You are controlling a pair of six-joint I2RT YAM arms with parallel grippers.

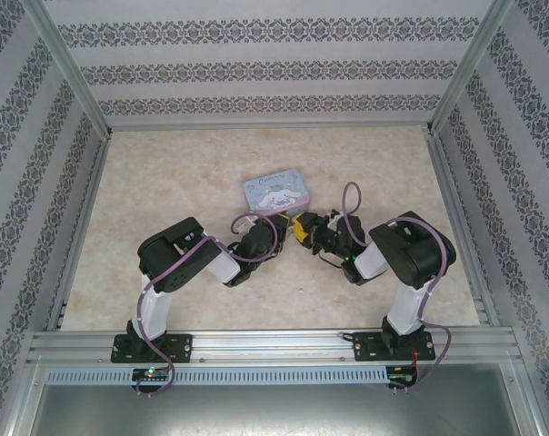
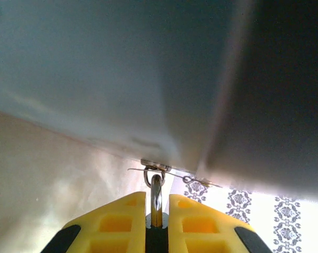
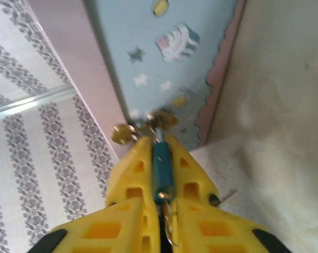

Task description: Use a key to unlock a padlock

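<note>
Bearing unreadably small cursive lettering (image 1: 271, 179), tin box (image 1: 276, 193) by the padlock (image 3: 162, 174)

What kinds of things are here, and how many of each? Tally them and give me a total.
tin box: 1
padlock: 1
robot arms: 2
total: 4

Seen from the right wrist, the left gripper (image 3: 159, 145) has its yellow fingers (image 3: 130, 179) close against both sides of the padlock (image 3: 162, 168), whose bluish body lies lengthwise between them; just ahead of the fingertips a brass-coloured latch (image 3: 143, 126) sits against the tin box (image 3: 148, 52), pale blue with stars and a pink rim; patterned wallpaper (image 3: 38, 158) lies left of the fingers; the beige table (image 3: 275, 132) lies right.
</note>
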